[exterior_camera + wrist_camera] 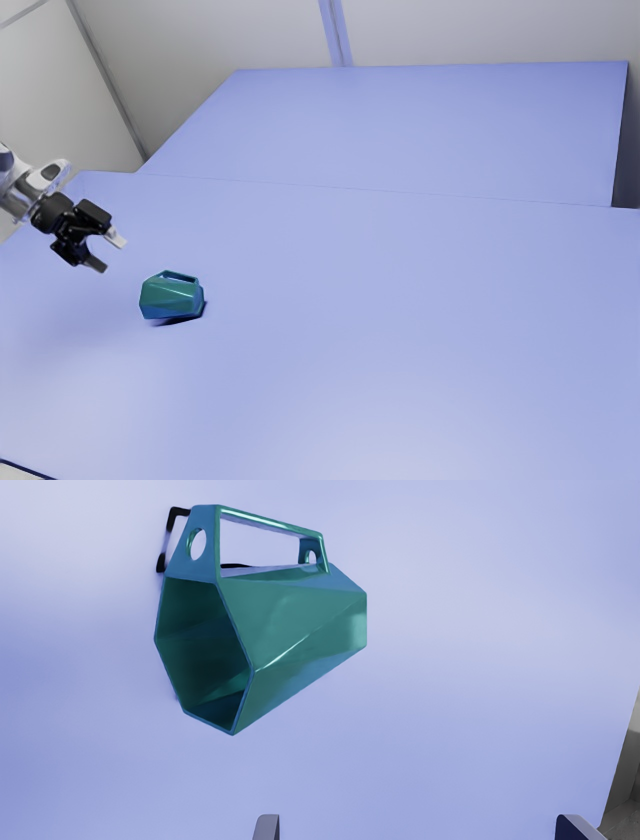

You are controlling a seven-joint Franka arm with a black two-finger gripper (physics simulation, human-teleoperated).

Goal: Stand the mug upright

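At the exterior view's left my gripper hangs above the table, its two fingers spread with nothing between them. The teal faceted mug lies on its side on the table, a short way from the fingertips toward the exterior view's right and nearer the camera. In the wrist view the mug shows its dark hollow mouth and its angular handle, which runs along the body's upper side. My gripper stands wide apart there, and neither finger touches the mug.
The blue-violet table spreads around the mug. Beyond a thin seam lies another flat surface of the same colour, with pale walls behind it. One table edge shows beside a grey floor area in the wrist view.
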